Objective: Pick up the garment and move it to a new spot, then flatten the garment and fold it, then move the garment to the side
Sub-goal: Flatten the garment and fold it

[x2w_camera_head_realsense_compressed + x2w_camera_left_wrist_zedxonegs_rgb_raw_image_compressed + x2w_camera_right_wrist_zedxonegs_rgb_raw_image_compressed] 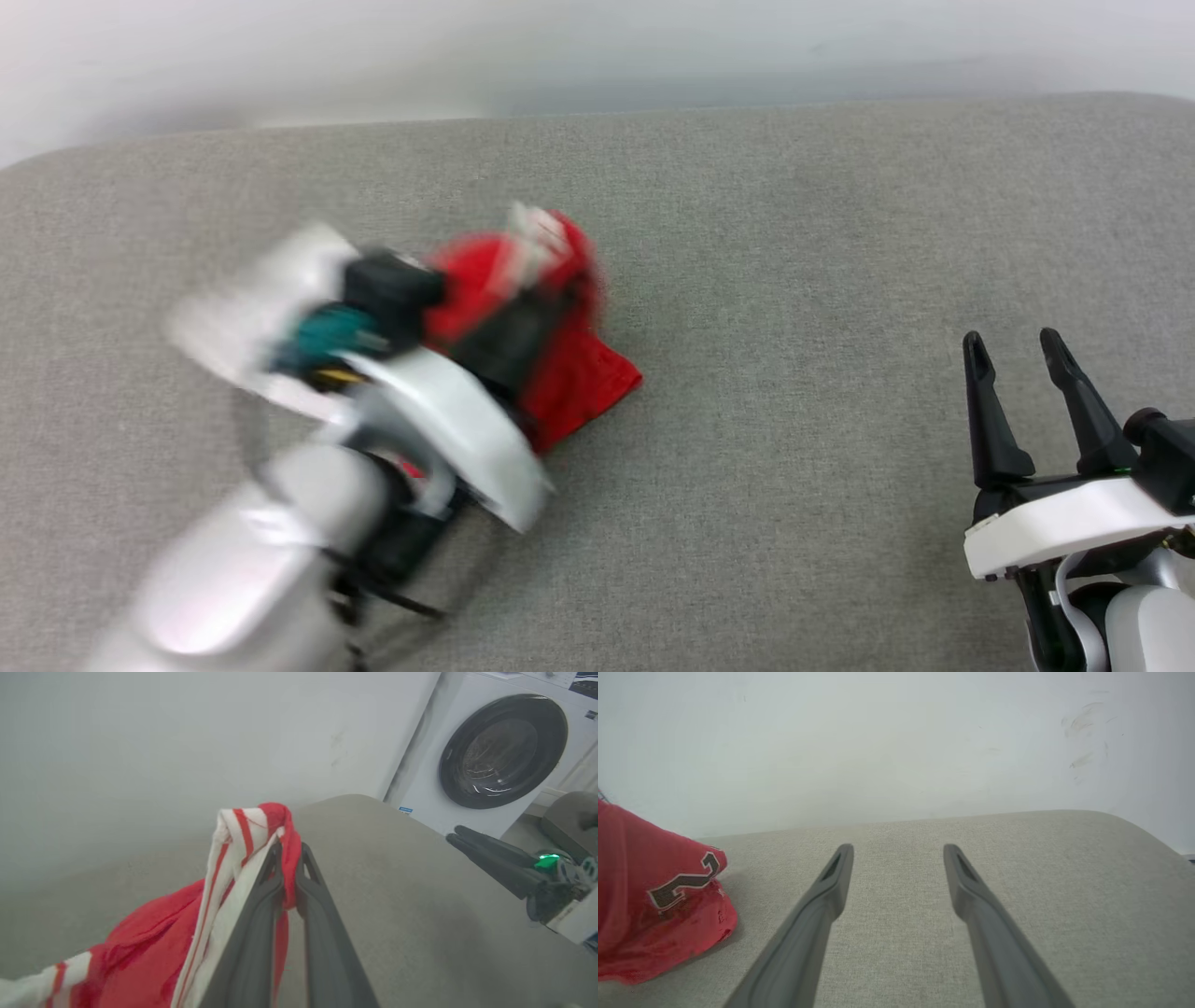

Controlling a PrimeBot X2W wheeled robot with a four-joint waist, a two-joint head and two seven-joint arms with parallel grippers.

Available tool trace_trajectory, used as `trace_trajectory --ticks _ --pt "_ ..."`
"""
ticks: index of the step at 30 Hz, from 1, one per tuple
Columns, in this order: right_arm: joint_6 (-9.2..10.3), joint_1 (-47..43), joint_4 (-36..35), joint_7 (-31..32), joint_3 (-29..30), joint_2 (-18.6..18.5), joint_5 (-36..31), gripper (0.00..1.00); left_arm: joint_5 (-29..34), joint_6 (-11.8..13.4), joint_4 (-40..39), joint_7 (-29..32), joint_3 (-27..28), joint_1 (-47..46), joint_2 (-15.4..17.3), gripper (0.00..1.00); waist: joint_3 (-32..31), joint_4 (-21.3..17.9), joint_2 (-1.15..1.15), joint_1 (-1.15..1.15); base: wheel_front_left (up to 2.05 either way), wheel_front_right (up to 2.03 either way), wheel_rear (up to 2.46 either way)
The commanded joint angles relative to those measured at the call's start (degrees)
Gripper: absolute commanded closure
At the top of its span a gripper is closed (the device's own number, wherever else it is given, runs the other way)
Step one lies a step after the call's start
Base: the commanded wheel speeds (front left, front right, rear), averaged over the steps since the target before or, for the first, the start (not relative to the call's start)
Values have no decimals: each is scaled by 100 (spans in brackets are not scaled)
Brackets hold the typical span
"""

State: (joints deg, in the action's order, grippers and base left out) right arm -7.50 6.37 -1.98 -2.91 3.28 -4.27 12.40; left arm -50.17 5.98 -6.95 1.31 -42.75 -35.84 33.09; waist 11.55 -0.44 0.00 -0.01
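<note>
Clamped nearly shut, my left gripper [290, 851] pinches the garment [140, 942] by its striped trim, the rest trailing bunched onto the grey cushion [794, 280]. My right gripper [1013, 341] gapes wide and empty. It looks like light, limp cloth, best gripped at the hems.

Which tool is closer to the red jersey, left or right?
Left. The left tool is shut on the jersey at its striped trim; the right tool stands open, well apart from it.
</note>
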Motion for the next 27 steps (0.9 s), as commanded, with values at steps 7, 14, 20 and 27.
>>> trace_trajectory --ticks 7,14,20,27 --pt "2 103 28 -11 -85 2 61 0 416 -429 930 260 -1403 -139 -1566 100 197 -272 0 1 0 0 0" --pt "2 212 150 -106 -165 40 93 0 829 -727 2059 129 -2197 -282 -2539 0 356 -527 0 1 0 0 0" --pt "2 205 272 -162 -188 65 50 0 896 -916 2642 -199 -2313 -381 -2778 0 302 -554 0 1 0 0 0" --pt "2 108 319 -125 -165 38 24 0 910 -839 2648 -690 -1938 -576 -2568 0 27 -346 0 1 0 0 0"
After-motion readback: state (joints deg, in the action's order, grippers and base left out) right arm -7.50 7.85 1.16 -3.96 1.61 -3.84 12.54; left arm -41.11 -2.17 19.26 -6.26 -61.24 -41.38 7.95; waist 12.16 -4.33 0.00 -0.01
